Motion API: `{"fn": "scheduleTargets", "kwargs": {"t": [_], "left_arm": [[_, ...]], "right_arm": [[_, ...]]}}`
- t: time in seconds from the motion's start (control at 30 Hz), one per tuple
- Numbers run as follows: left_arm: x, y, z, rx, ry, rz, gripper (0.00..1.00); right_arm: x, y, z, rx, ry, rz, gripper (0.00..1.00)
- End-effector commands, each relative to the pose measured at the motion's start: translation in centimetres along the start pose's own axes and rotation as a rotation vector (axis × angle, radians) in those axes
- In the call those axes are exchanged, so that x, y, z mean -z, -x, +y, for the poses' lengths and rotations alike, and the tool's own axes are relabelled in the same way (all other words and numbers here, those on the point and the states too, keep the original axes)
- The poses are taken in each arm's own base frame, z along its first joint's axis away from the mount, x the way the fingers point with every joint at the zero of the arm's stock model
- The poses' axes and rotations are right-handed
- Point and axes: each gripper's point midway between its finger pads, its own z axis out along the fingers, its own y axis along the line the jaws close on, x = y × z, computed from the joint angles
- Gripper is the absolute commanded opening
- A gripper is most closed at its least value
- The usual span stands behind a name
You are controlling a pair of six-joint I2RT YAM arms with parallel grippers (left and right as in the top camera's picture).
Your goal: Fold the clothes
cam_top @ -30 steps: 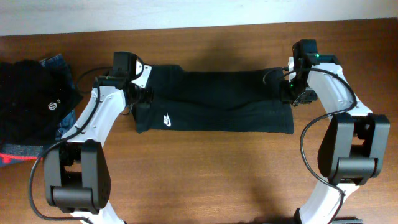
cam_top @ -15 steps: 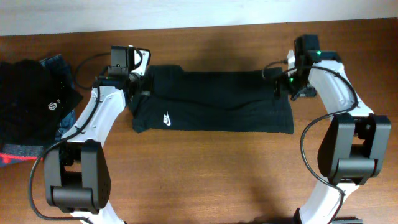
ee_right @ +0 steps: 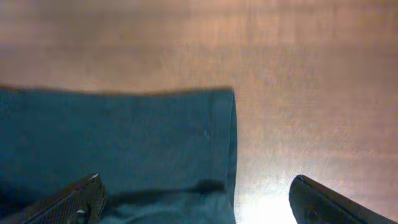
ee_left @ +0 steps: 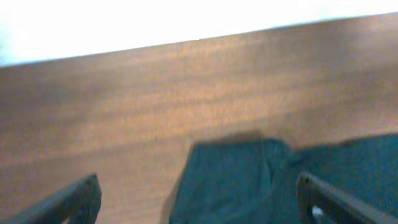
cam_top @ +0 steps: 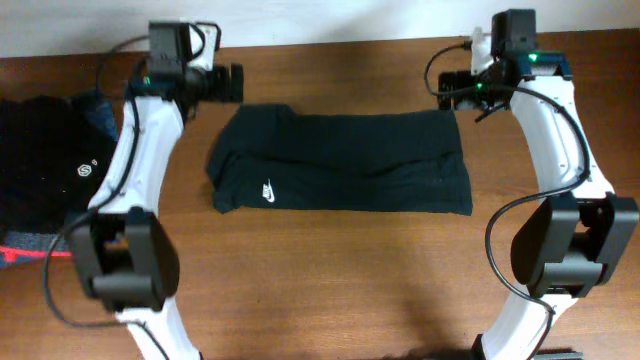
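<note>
Overhead: fixed, looks straight down on the bench [cam_top: 330, 270] from far off, wall strip along the top, arm bases at the bottom. Left wrist: low, oblique, faces across the bench toward the pale wall, close to the dark garment [ee_left: 236, 177] at its top-left corner. Right wrist: steeper, almost straight down, close over the top-right hem corner. All three views share the garment.

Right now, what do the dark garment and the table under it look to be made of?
The dark garment: soft fabric, perhaps cotton or a blend, matte, limp with creases and a stitched hem. The table: wood or wood-look laminate, brown grain streaks, slight sheen.
</note>
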Motion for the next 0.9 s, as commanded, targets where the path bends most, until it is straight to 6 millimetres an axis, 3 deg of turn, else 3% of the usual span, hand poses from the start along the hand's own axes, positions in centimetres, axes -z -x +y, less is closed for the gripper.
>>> {"fn": "scheduleTargets", "kwargs": {"t": [0.0,0.1,0.4,0.6,0.87], "left_arm": [[-3.2,0.2,-0.5,0.045,-0.098,0.053,0.99],[-5.9,-1.0,-1.2,0.058,-0.158,0.109,0.99],[-10.2,-5.1,-2.6,0.071,-0.219,0.205,0.99],[-12.4,-7.2,-3.0,0.075,-0.225,0.25,0.99],[-13.7,-8.7,-3.3,0.076,-0.23,0.278,0.99]], "right_arm": [[-0.5,2.0,0.3,0.016,0.037,-0.046,0.99],[-3.1,2.4,0.5,0.022,0.07,-0.053,0.99],[-10.5,1.3,-0.1,0.017,0.073,-0.018,0.99],[-13.4,-0.5,-0.4,0.009,0.074,0.038,0.99],[-16.1,-2.8,-0.5,-0.002,0.076,0.106,0.99]]}}
